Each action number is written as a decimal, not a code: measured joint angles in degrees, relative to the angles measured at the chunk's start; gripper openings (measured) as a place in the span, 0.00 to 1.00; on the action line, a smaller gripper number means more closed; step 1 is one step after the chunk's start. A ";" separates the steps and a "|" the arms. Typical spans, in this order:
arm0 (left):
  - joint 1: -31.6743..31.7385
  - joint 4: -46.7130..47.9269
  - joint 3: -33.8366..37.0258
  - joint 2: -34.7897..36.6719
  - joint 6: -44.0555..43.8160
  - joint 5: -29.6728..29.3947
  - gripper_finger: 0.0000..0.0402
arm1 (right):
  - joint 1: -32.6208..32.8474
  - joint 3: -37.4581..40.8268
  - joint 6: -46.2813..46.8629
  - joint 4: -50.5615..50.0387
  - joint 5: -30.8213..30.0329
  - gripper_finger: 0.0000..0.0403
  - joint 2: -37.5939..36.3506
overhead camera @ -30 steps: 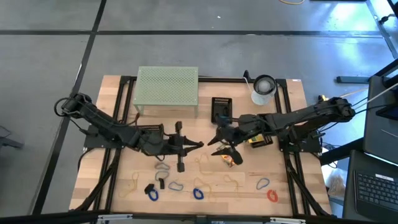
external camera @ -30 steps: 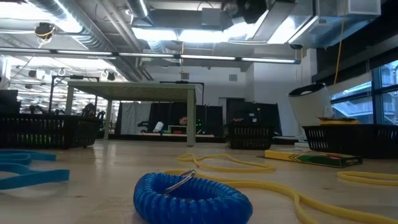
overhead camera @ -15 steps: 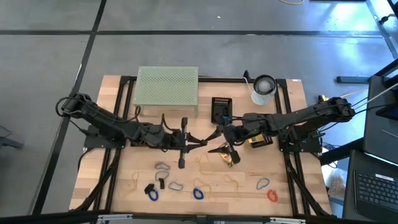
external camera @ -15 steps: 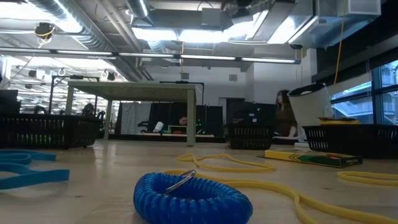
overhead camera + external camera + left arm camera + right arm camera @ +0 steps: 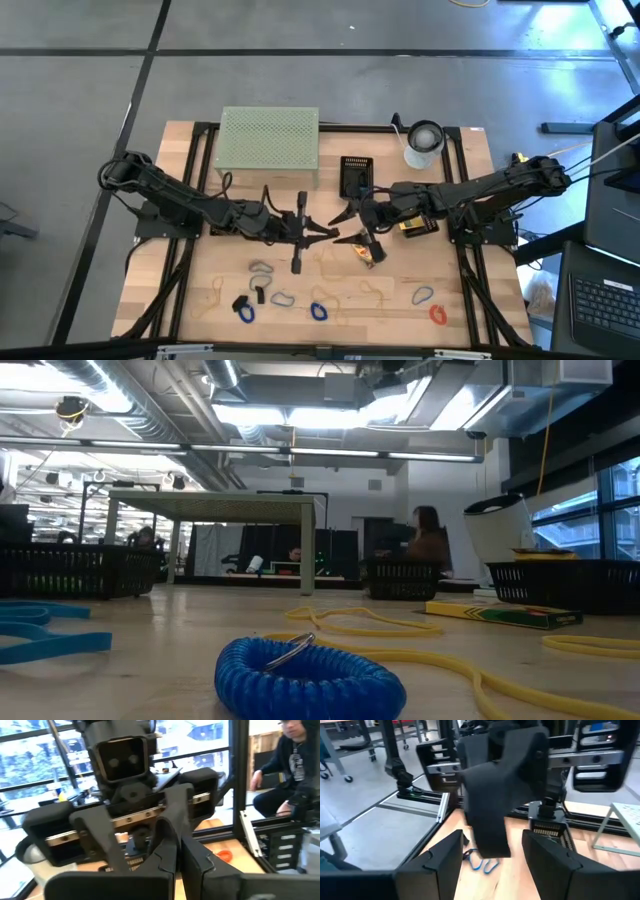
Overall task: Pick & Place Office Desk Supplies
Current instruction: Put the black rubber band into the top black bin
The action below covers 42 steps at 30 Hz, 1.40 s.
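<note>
Wooden table [image 5: 200, 170] carries the supplies along its near edge: blue loop clips [image 5: 318, 312], a red loop clip [image 5: 437, 314], tan rubber bands [image 5: 208, 295] and small black clips [image 5: 258, 295], all lying loose. One crayon box [image 5: 417, 226] lies beside the right arm. Left gripper [image 5: 330, 231] hovers mid-table with fingers pressed together, holding nothing. Right gripper [image 5: 347, 225] faces it closely, fingers [image 5: 547, 857] spread apart and empty. A person [image 5: 427, 545] stands in the background.
</note>
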<state>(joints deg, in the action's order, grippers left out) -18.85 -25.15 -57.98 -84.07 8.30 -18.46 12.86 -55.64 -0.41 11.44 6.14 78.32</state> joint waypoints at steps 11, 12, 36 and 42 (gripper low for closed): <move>0.00 0.07 0.00 0.00 -0.01 -1.48 0.01 | 0.00 0.00 0.33 -0.02 1.19 0.52 0.02; 0.00 0.04 0.00 0.00 -0.01 -1.48 0.01 | 0.00 0.00 0.95 -0.02 1.19 0.51 0.02; -0.30 0.26 0.00 0.02 -0.58 -1.39 0.07 | 0.00 0.00 8.16 -0.08 1.20 0.03 0.02; -1.00 1.37 0.00 0.04 -0.47 -1.99 0.20 | -0.56 0.00 10.50 -2.95 0.71 0.02 -0.10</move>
<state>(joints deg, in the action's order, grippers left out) -19.85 -23.78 -57.98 -84.03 7.84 -20.46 12.30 -55.64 10.09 8.49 6.85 78.22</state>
